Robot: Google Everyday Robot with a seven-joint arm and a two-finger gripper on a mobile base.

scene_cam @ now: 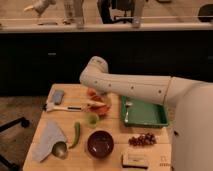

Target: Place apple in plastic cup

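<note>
This looks like an office or a robotics lab dressed as a test kitchen, though the dim view leaves it unsure. The wooden table [80,161] carries kitchen things: a green tray [147,114], a dark bowl [100,144], grapes [142,139] and a grey cloth [49,137]. Behind the table runs a dark low wall [50,55] with a pale ledge [100,27], and chair legs [120,10] stand beyond it. Left of the table shows the wheeled foot of an office chair [12,125]. A white robot arm [135,89] reaches over the table, its gripper [101,101] down by the orange bowl [102,109].
</note>
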